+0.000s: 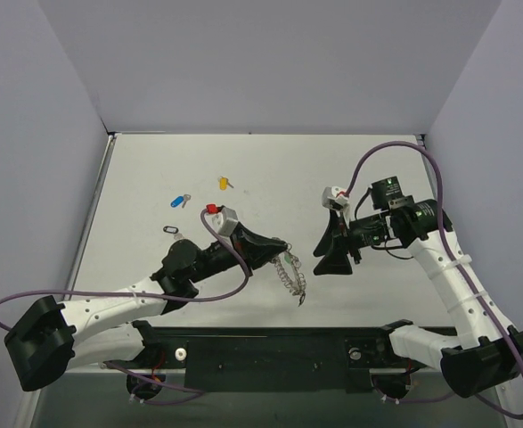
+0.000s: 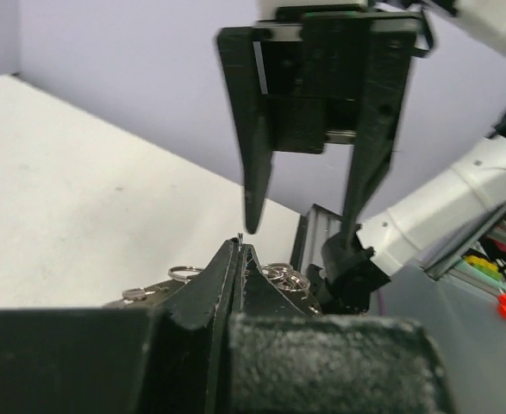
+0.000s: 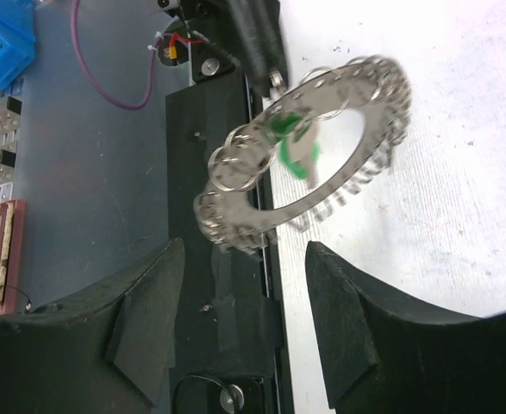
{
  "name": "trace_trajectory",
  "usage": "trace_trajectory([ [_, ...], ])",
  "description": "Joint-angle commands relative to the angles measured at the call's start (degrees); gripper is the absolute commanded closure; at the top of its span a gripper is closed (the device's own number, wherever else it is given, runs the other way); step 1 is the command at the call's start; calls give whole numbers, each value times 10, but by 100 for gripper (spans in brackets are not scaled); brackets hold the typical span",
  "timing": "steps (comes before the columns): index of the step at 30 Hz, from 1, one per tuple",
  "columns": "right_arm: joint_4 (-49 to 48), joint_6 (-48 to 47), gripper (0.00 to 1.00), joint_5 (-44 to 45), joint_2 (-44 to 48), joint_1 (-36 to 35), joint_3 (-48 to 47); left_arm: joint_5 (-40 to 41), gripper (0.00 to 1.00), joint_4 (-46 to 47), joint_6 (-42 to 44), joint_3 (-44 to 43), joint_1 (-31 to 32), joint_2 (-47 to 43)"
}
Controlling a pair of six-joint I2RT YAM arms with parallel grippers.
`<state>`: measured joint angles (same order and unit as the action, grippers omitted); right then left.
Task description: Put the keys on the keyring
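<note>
My left gripper (image 1: 277,247) is shut on the rim of the keyring (image 1: 290,272), a silvery hoop edged with wire loops, and holds it up on edge above the table. In the left wrist view the jaws (image 2: 239,247) are pressed together with loops (image 2: 186,272) on either side. In the right wrist view the keyring (image 3: 369,164) hangs from the left finger (image 3: 257,39), with a green-headed key (image 3: 292,143) at its opening. My right gripper (image 1: 330,266) is open and empty, just right of the ring (image 3: 244,297). Blue (image 1: 179,201), yellow (image 1: 224,184) and black-headed (image 1: 172,232) keys lie on the table.
The black base rail (image 1: 270,343) runs along the near edge, right under the ring in the right wrist view (image 3: 227,103). Purple cables (image 1: 234,267) loop beside both arms. White walls enclose the table on three sides.
</note>
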<state>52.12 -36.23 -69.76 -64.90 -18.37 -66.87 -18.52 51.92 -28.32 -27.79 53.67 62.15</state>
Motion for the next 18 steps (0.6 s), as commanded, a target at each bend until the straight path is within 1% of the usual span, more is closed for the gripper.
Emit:
trace_trajectory([
  [1, 17, 26, 46, 24, 17, -1, -18, 106, 100, -76, -16, -58, -4, -10],
  [4, -4, 48, 46, 58, 19, -10, -10, 142, 100, -87, -33, -74, -1, 5],
  [5, -15, 61, 45, 75, 21, -12, -6, 169, 100, -97, -37, -79, 1, 9],
  [6, -48, 97, 44, 84, 21, -15, 3, 181, 100, -100, -36, -88, 6, 16],
  [7, -64, 119, 44, 107, 25, -15, 9, 206, 100, -102, -35, -93, 8, 20],
  [8, -100, 157, 44, 119, 24, -16, 18, 234, 100, -103, -32, -101, 16, 29],
  [9, -116, 182, 44, 149, 26, -17, 22, 246, 100, -104, -30, -105, 20, 33],
  [11, -178, 245, 44, 199, 29, -18, 31, 291, 100, -122, -36, -126, 28, 54],
  [12, -188, 285, 44, 212, 29, -21, 32, 309, 100, -133, -40, -139, 33, 59],
  [13, -207, 299, 44, 233, 29, -23, 31, 322, 100, -134, -43, -144, 35, 68],
  [14, -213, 314, 44, 239, 29, -25, 31, 345, 100, -139, -55, -152, 38, 72],
  [18, -239, 329, 45, 250, 25, -31, 32, 393, 100, -157, -84, -177, 43, 94],
])
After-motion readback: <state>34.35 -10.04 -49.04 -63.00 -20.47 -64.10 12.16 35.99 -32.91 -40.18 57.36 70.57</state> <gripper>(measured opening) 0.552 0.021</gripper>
